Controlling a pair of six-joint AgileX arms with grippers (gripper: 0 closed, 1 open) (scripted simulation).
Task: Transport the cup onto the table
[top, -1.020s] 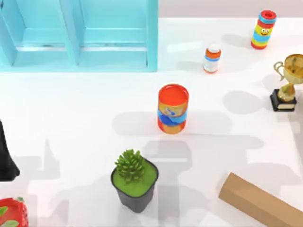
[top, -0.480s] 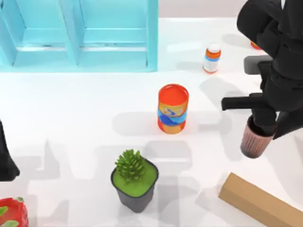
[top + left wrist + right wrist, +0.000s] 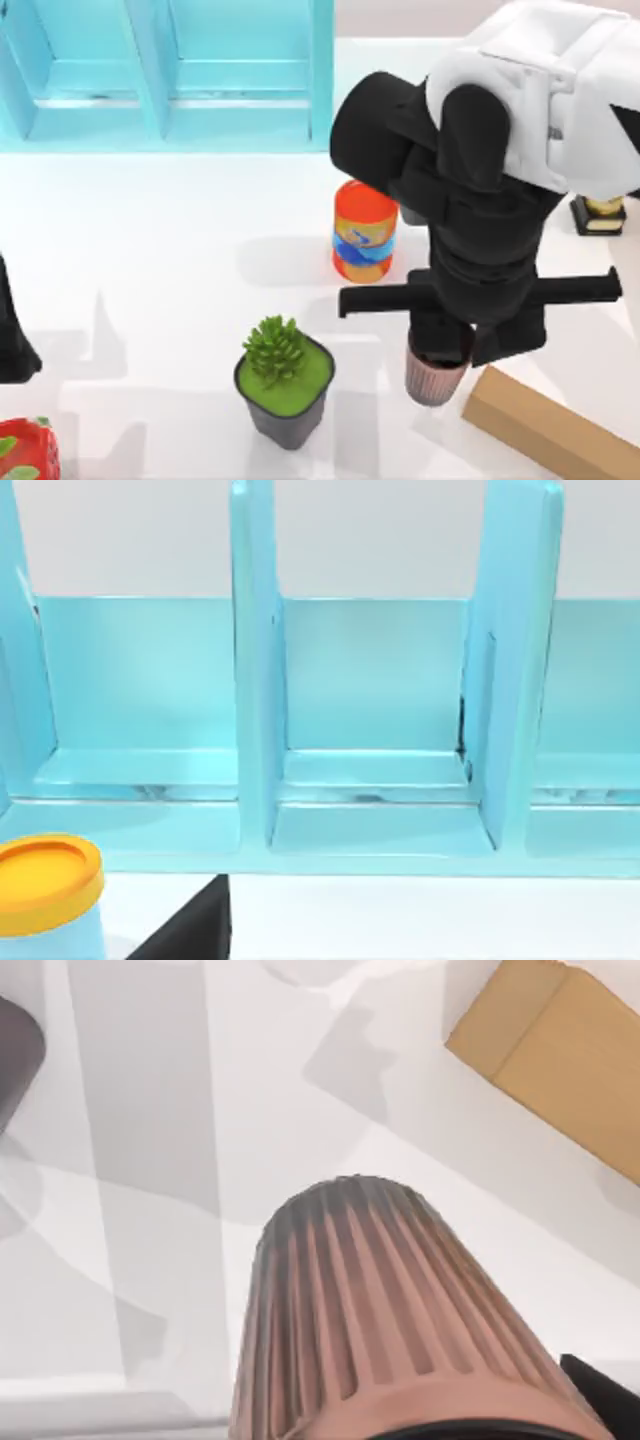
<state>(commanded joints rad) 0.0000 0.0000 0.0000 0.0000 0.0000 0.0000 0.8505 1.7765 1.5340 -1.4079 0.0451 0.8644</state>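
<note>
— What's sitting in the containers?
— The plant pot (image 3: 283,397) is holding a green succulent.
— And the cup (image 3: 434,377)?
— Ribbed, reddish-brown; my right gripper (image 3: 440,352) is clamping it above the table (image 3: 150,250), beside the cardboard box (image 3: 545,425).

Right arm (image 3: 500,180): glossy black links under a white shell.
</note>
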